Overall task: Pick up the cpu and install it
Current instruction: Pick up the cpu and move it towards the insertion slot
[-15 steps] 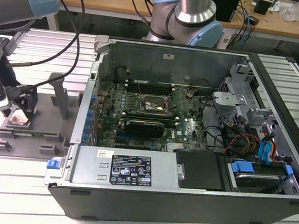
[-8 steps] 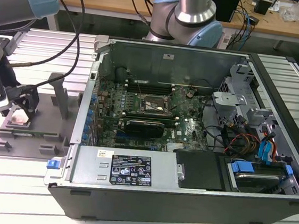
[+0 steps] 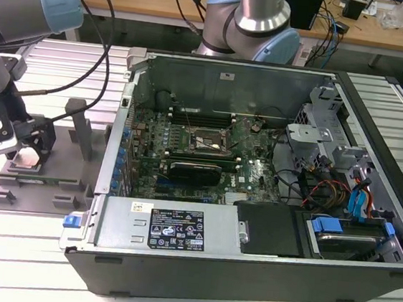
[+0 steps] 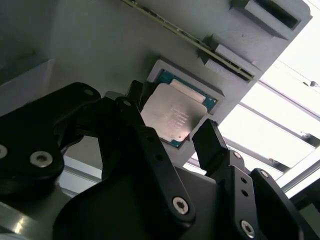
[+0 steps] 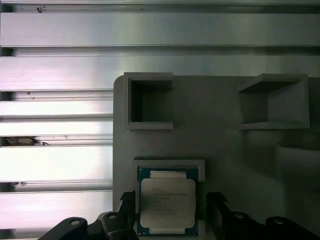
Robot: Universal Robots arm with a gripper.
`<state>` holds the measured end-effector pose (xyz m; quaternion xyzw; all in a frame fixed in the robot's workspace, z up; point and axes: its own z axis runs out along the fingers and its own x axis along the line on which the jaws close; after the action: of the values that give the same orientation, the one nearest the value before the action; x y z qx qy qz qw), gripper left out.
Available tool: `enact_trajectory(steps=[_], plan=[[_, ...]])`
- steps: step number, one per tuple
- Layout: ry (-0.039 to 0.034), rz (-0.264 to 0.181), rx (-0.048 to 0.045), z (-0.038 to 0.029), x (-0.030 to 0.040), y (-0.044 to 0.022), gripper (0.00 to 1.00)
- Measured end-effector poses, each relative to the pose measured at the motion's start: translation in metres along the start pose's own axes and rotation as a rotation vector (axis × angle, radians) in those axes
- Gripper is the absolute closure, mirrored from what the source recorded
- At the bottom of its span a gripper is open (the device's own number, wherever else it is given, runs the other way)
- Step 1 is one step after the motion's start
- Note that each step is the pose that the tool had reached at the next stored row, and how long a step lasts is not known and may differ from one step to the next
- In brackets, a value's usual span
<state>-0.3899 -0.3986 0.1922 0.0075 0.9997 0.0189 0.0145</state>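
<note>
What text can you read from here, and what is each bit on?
On the cpu: lines of print, too blurred to read.
On the power supply: a black label, print too small to read.
Beside it: a white sticker, too small to read.
Nothing legible to quote.

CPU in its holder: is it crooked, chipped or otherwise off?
Nothing stands out. In the first wrist view the cpu lies flat and square in the pocket of the grey fixture, with no damage visible. The gripper is open, with one finger on each side and a gap to the chip.
</note>
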Motion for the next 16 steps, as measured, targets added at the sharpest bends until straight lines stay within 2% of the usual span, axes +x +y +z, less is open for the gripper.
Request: enact_trajectory(steps=[9, 16], plan=[[0.0002, 0.000, 0.0006, 0.0059, 0.0008, 0.0013, 0.32], [0.0003, 0.000, 0.0006, 0.0064, 0.0030, 0.0048, 0.32]])
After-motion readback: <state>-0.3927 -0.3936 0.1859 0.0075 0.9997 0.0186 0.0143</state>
